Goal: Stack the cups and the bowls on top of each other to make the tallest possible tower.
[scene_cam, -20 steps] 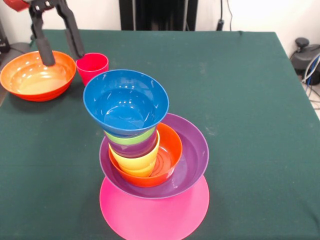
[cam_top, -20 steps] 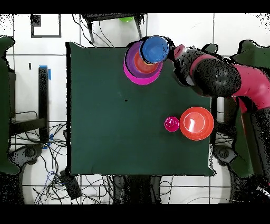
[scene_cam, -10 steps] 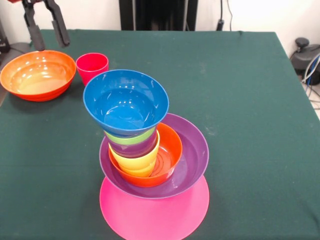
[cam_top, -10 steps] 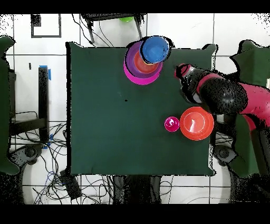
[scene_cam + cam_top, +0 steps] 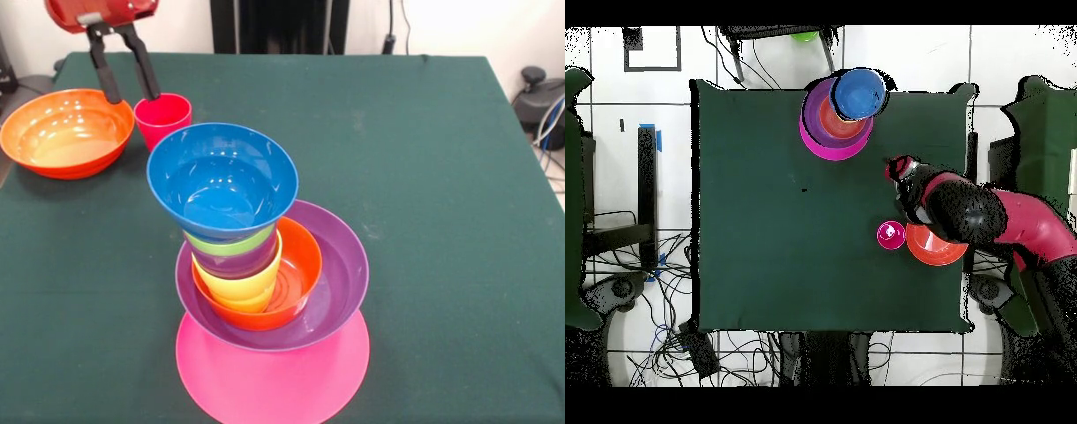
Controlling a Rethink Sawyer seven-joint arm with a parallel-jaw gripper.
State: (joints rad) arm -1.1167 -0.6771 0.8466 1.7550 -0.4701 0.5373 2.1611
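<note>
The tower stands at the near side in the front view. Its base is the upturned pink bowl (image 5: 274, 375), then the purple bowl (image 5: 342, 274), the small orange bowl (image 5: 305, 265), the yellow cup (image 5: 238, 287), the purple cup (image 5: 234, 262), a light green cup (image 5: 231, 245) and the tilted blue bowl (image 5: 221, 181) on top. The tower also shows in the overhead view (image 5: 837, 120). The red cup (image 5: 162, 119) (image 5: 890, 235) stands upright beside the large orange bowl (image 5: 66, 132) (image 5: 933, 252). My gripper (image 5: 132, 93) is open and empty, well above the table, on the near side of the red cup.
My arm (image 5: 975, 215) reaches in over the table's edge and covers part of the large orange bowl in the overhead view. Something light green (image 5: 804, 37) lies beyond the table's edge there. The table (image 5: 424, 177) is covered in dark green cloth.
The gripper drew back, then moved down and right in the front view to hang on the near side of the red cup. The tower, cup and bowl have not moved.
</note>
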